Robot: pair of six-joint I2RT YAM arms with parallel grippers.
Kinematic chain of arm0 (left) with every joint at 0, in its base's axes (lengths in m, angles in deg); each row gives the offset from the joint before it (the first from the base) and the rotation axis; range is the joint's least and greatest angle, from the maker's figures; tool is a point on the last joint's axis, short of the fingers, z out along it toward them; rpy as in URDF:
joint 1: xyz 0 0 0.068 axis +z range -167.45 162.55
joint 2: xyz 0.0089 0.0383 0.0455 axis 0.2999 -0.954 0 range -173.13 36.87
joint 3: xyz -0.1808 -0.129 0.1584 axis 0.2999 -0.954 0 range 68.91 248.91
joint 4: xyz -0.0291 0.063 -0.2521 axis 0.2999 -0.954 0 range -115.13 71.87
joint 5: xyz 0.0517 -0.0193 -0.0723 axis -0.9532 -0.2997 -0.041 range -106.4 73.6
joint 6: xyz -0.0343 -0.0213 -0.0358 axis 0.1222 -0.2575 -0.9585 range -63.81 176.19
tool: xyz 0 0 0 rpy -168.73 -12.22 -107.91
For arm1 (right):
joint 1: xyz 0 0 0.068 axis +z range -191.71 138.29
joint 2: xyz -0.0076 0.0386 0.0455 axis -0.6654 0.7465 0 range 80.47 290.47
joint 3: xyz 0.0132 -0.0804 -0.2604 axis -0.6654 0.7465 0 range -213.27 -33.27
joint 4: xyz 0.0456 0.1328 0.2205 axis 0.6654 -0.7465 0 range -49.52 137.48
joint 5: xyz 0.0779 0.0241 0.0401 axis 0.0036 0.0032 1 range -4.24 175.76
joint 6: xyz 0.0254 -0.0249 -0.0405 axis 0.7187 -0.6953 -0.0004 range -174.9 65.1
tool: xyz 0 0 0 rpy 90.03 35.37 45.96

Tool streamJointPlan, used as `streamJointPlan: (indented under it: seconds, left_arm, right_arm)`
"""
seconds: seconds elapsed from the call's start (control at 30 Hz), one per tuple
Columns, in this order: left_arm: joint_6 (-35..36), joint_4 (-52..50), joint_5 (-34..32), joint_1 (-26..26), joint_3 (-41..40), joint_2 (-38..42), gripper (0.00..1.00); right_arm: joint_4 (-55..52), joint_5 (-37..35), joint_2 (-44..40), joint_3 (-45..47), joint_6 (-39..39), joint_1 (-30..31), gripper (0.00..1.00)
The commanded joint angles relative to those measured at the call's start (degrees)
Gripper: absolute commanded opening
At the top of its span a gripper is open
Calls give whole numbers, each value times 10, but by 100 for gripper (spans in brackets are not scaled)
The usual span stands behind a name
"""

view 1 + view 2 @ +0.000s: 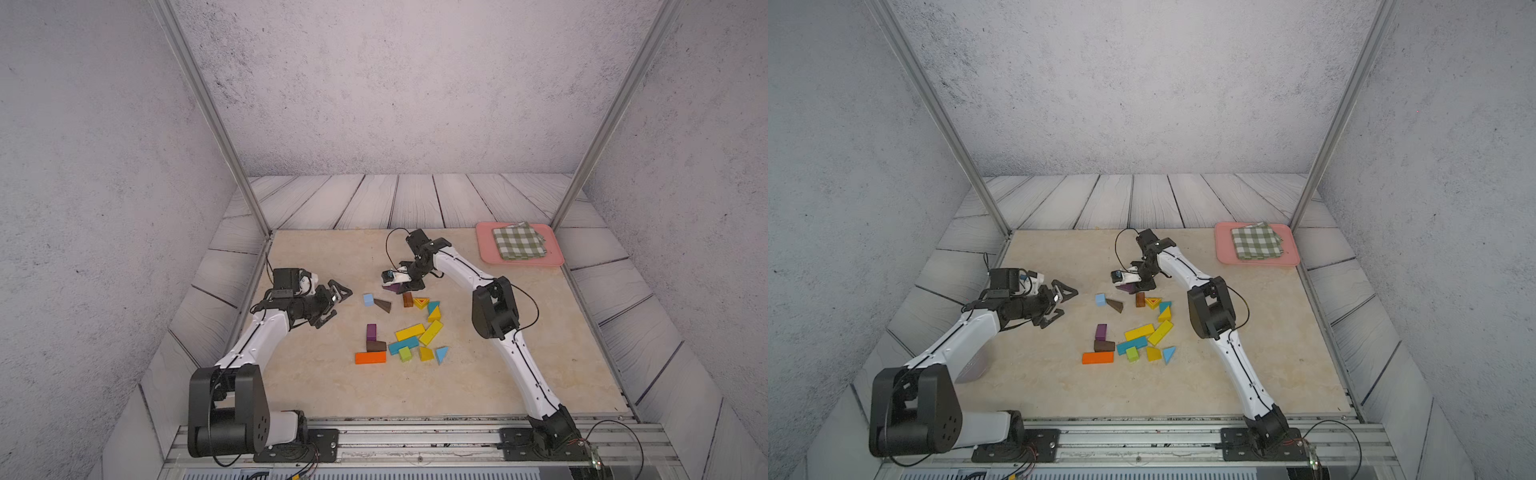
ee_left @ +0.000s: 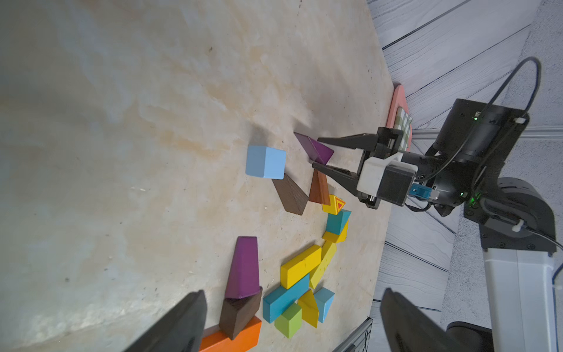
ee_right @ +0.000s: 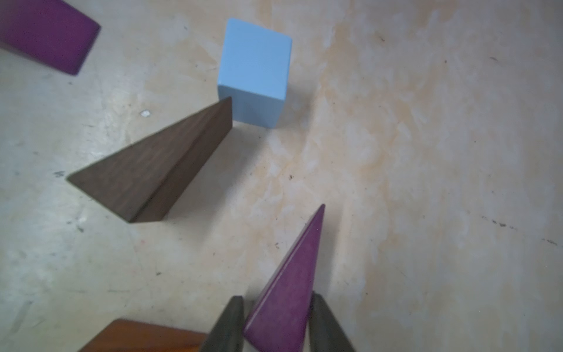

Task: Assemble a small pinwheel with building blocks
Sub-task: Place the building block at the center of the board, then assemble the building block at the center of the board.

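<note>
Lying on beige marbled tabletop (image 1: 324, 395), building blocks (image 1: 409, 332); grey speckled walls (image 1: 415, 83)

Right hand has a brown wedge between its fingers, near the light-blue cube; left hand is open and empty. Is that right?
Not quite. The wedge between the fingers of the right hand is purple, not brown, as the right wrist view shows. It is near the light-blue cube, and the left hand is open and empty.
</note>
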State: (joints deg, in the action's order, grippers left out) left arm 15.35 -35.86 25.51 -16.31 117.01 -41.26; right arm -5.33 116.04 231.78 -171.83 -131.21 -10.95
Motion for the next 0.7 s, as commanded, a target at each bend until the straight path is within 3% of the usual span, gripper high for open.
streamJointPlan:
  seconds: [0.0,0.1,0.2,0.3,0.5,0.67]
  left_arm:
    - [33,-35,-15,-7,30,-12,96]
    - [48,-61,-31,-17,61,-20,96]
    - [79,-101,-68,-33,109,-29,96]
    - [130,-166,-145,-72,185,-60,96]
    - [234,-226,-242,-165,345,-177,96]
    - [354,-267,-284,-232,487,-298,96]
  right_arm:
    - [2,3,16,7,11,-8,69]
    - [21,7,-14,28,25,-12,88]
    - [56,21,-74,67,75,-18,99]
    - [138,7,-169,157,162,-25,99]
    - [348,-139,-406,457,360,-41,99]
    - [348,-281,-553,601,550,-50,99]
